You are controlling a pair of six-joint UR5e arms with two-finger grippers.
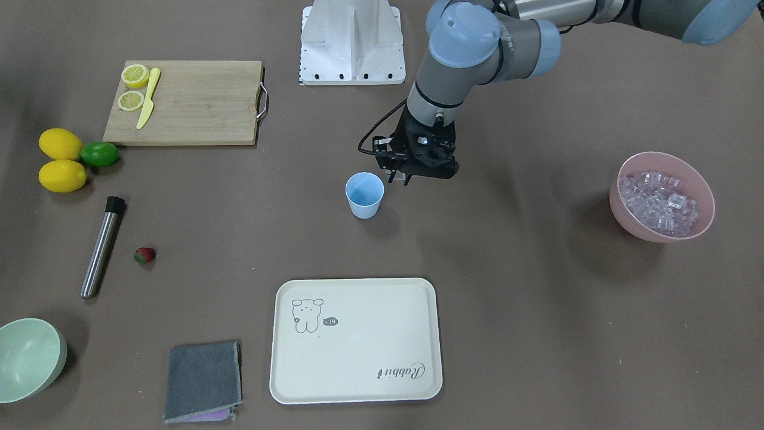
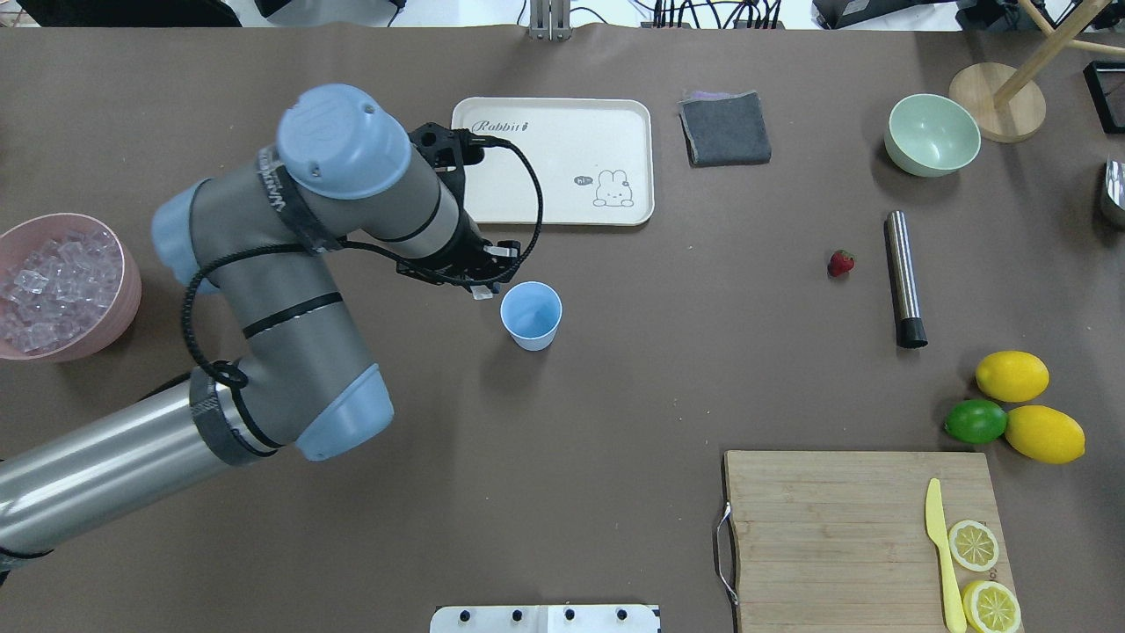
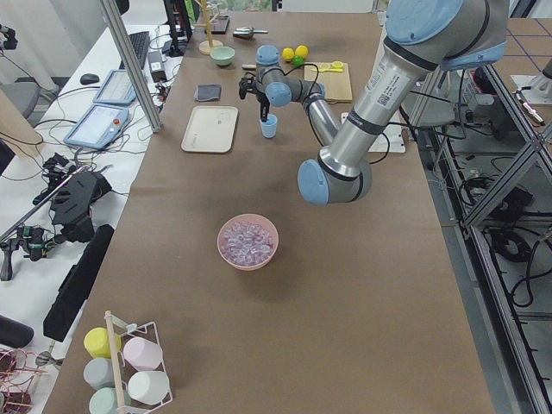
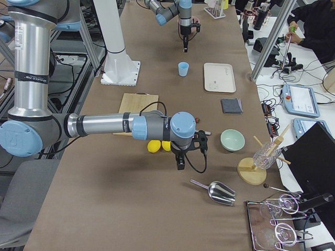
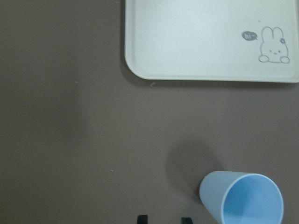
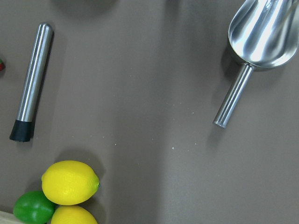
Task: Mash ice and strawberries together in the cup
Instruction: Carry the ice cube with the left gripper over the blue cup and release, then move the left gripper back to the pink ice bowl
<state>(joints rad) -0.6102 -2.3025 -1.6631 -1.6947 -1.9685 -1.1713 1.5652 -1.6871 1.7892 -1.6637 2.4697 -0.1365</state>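
Note:
The light-blue cup stands upright and looks empty at mid-table; it also shows in the overhead view and the left wrist view. My left gripper hangs just beside the cup, above the table, its fingers close together with a small pale piece between them, apparently an ice cube. More ice fills the pink bowl far to that side. The strawberry lies on the table next to a steel muddler. My right gripper hovers near the lemons; I cannot tell if it is open or shut.
A cream tray lies beyond the cup. A cutting board holds lemon halves and a yellow knife. Two lemons, a lime, a green bowl, a grey cloth and a metal scoop lie around.

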